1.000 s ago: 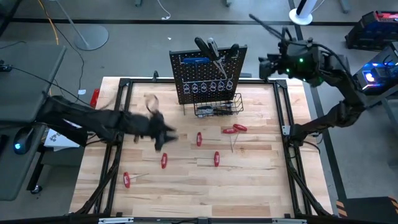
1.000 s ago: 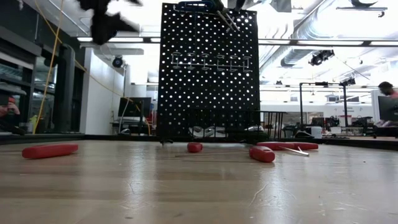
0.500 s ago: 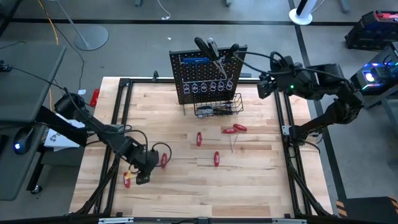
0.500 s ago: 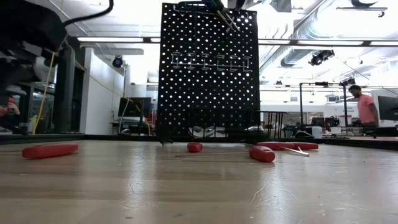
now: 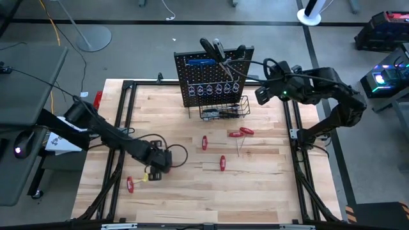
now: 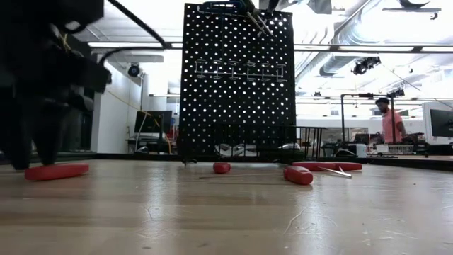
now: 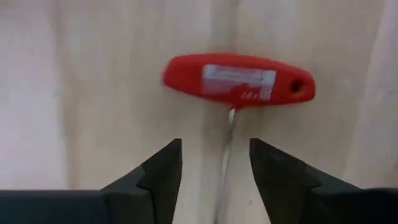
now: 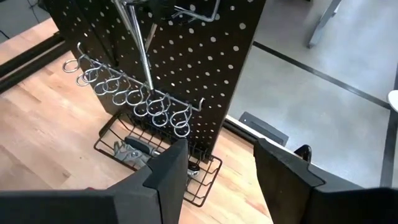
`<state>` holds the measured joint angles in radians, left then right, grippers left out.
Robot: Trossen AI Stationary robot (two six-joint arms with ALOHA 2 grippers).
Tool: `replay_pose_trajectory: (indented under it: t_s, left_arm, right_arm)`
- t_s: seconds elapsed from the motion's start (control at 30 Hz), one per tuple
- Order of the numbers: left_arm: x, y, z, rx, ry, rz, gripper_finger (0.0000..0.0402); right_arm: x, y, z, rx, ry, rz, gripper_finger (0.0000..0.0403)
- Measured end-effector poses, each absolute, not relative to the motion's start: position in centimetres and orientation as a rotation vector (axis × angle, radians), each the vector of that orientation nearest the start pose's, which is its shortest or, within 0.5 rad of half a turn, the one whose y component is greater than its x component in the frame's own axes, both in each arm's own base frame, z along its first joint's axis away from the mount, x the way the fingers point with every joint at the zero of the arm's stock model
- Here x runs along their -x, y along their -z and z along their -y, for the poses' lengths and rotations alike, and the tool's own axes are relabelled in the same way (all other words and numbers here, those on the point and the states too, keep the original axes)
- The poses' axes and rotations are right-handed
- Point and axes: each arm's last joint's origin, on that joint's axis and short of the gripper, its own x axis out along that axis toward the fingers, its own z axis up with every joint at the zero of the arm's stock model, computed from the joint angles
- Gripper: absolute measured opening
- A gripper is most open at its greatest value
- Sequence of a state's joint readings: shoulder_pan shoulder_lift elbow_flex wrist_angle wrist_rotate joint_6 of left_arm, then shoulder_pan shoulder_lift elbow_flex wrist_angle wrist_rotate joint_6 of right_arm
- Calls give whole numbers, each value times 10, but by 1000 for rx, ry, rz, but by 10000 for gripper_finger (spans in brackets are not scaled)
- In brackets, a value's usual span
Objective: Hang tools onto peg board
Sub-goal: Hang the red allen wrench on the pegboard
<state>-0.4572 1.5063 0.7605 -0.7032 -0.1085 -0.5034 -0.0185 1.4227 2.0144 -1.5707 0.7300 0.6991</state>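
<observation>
In the lower left of the high view, the left gripper is low over the wooden table, right beside a red T-handle key. In the left wrist view its two dark fingers stand apart, one on each side of the key's thin metal shaft, and they are not holding it; the red handle lies across just past the fingertips. The right gripper is up in the air at the upper right, next to the right edge of the peg board. Its fingers are apart too, with nothing between them. The black peg board stands upright at the back middle of the table, with a row of metal loop hooks and a wire basket at its foot. Some tools already hang near its top. More red-handled tools lie on the table in front of the board. In the low view a person stands far back on the right.
</observation>
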Motion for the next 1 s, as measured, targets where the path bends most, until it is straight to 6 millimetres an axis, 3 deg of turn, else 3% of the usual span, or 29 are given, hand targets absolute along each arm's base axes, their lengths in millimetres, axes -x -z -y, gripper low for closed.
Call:
replay_pose_trajectory:
  t_s: [0.27,0.4,0.57,0.7,0.87,1.0]
  left_arm:
    - [-225,-128,112,48,-20,-1425,87]
    - [-226,-122,113,64,-41,-1463,16]
    - [-229,-126,109,167,-117,-1453,3]
    - [-230,-145,108,229,-207,-1347,1]
    - [-222,-193,104,381,-361,-1118,0]
    - [-212,-247,88,463,-566,-672,0]
  right_arm:
    - [-199,-478,23,-272,963,-641,177]
    - [-199,-478,23,-275,963,-640,177]
    - [-199,-478,23,-277,958,-643,177]
    - [-198,-478,23,-268,955,-647,177]
    - [-195,-479,23,-257,949,-646,177]
    - [-192,-481,23,-255,955,-635,177]
